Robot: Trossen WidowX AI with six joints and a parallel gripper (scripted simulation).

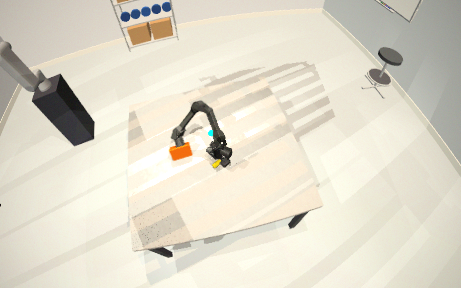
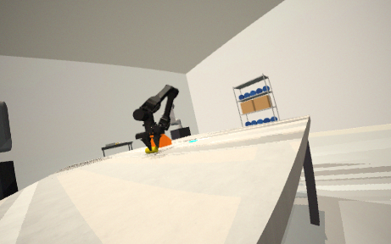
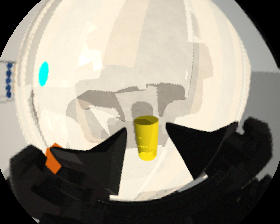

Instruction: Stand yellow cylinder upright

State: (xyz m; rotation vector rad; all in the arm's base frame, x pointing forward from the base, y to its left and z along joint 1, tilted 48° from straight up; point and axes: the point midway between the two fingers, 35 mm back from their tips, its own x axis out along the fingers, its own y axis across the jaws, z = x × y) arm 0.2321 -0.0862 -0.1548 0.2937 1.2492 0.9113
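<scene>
The yellow cylinder [image 1: 217,163] [image 2: 148,150] [image 3: 147,138] lies on its side on the table. My gripper [image 1: 218,160] [image 2: 153,148] [image 3: 145,127] is low at it, open, with one finger on each side of the cylinder. The wrist view shows a gap between the cylinder and each finger. The cyan circle [image 1: 211,133] [image 2: 192,141] [image 3: 43,74] is flat on the table, apart from the cylinder and nearer the back in the top view. It holds nothing that I can see.
An orange block [image 1: 180,151] [image 2: 161,141] [image 3: 53,159] is at the foot of my arm, left of the cylinder in the top view. The table [image 1: 254,195] extends around them. A shelf rack, a stool and another arm on a dark pedestal are away from the table.
</scene>
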